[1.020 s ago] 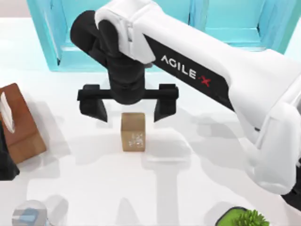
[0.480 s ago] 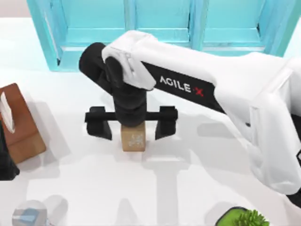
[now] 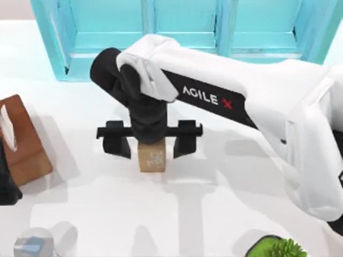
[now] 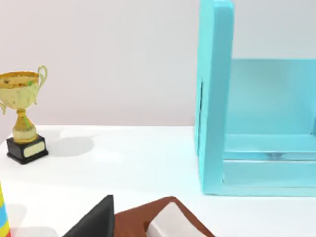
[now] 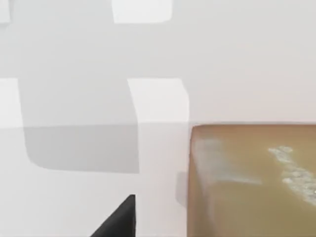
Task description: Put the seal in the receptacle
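One seal (image 3: 152, 159) stands upright on the white table (image 3: 214, 214) near centre, between the spread fingers of the right gripper (image 3: 150, 143), which straddle it without touching. One brown tissue box (image 3: 24, 144) lies at the table's left edge by the left gripper (image 3: 8, 187), whose finger state I cannot tell. Farthest back, one turquoise shelf unit (image 3: 182, 32) shows empty compartments.

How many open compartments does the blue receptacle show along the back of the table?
3 in the top view: left, middle, right. The receptacle runs past the frame, so more may be hidden.
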